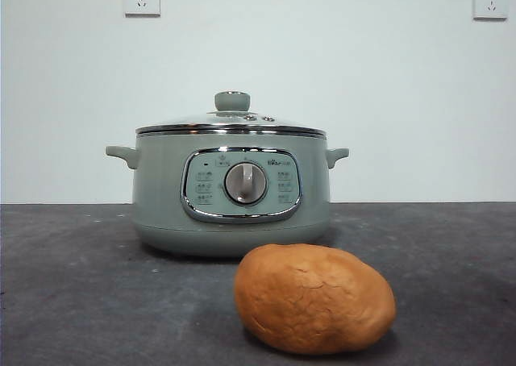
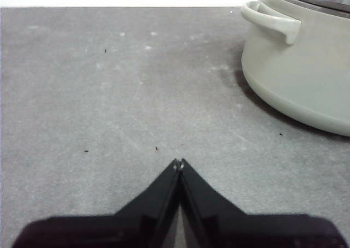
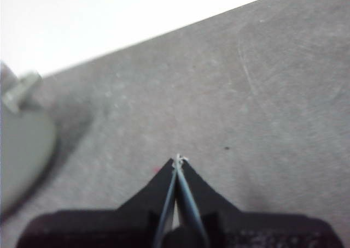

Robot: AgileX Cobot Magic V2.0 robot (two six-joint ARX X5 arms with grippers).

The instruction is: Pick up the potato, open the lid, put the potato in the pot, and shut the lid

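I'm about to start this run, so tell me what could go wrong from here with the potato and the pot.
1. The orange-brown egg-shaped potato lies loose on the grey table; its rounded shape might roll or slip from a pinch.
2. The domed glass lid covers the sage-green pot; its small round knob offers little grip, so it may slide.
3. The left gripper and the right gripper are both shut and must open first.

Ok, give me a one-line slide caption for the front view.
Potato lies on the grey table in front of the sage-green pot, glass lid on, no gripper in view.
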